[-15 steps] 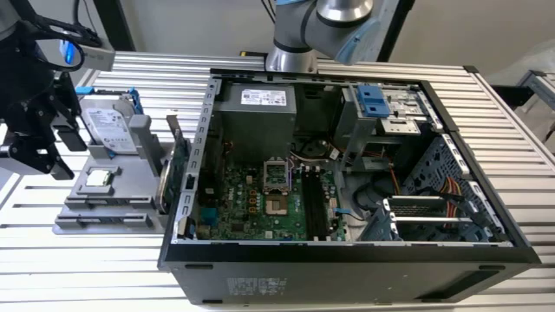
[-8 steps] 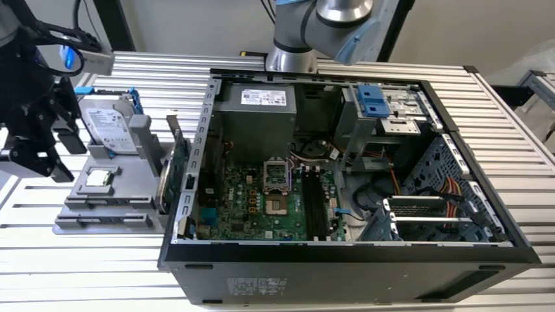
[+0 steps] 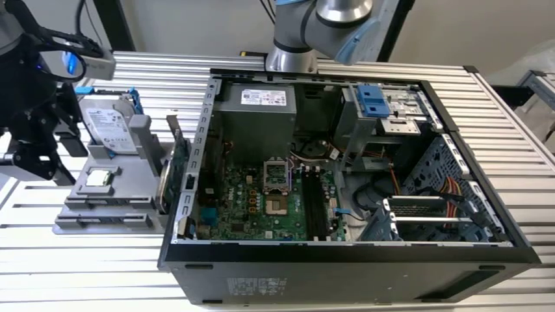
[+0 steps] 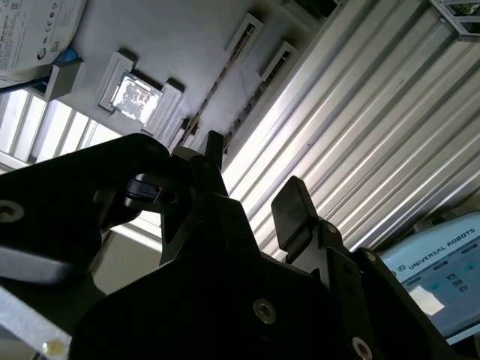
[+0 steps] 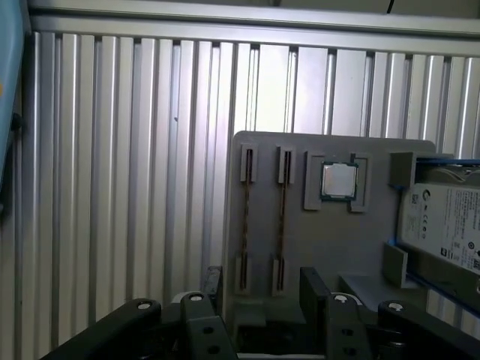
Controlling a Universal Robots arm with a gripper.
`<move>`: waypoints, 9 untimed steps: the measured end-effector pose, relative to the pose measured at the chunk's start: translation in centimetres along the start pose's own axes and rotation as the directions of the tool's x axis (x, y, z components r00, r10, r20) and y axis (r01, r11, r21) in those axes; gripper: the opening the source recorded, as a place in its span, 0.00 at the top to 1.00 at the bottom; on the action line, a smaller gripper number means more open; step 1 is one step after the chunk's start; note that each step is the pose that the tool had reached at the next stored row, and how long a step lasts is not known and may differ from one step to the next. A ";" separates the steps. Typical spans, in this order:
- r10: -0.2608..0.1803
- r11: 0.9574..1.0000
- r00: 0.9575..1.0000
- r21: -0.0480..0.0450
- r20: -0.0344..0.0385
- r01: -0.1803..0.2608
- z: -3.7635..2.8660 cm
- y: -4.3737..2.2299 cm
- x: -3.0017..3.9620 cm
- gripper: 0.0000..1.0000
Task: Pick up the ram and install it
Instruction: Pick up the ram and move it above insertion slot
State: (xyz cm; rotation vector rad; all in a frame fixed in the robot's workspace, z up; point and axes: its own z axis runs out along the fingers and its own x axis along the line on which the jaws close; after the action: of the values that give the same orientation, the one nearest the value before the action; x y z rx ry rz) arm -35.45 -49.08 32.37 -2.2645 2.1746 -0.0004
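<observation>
Gripper (image 5: 262, 276) is hovering, fingers wide and empty; ram sticks (image 5: 283, 217) are sitting in tray (image 5: 337, 240) slots just ahead, in line with the gap.

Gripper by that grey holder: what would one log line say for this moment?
gripper: open, empty | position: near grey holder | ram: edge-on in holder slot, not gripped | computer case: open

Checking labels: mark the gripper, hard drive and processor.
gripper (image 5: 262, 289), first wrist view, midway between fingertips.
hard drive (image 3: 108, 127), exterior view, label face.
processor (image 5: 338, 181), first wrist view, metal lid.
</observation>
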 end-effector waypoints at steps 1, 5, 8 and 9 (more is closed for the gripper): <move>0.001 1.000 1.000 0.000 0.000 -0.001 0.07 0.01 0.00 0.00; 0.010 1.000 1.000 0.000 -0.001 -0.010 0.35 0.03 0.00 0.00; 0.010 1.000 1.000 0.000 -0.001 -0.010 0.58 0.03 0.00 0.00; 0.010 1.000 1.000 0.000 -0.001 -0.010 0.67 0.03 0.00 0.00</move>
State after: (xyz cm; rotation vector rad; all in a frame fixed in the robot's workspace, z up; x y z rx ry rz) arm -35.47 -49.08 31.70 -2.2540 2.1867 -0.0019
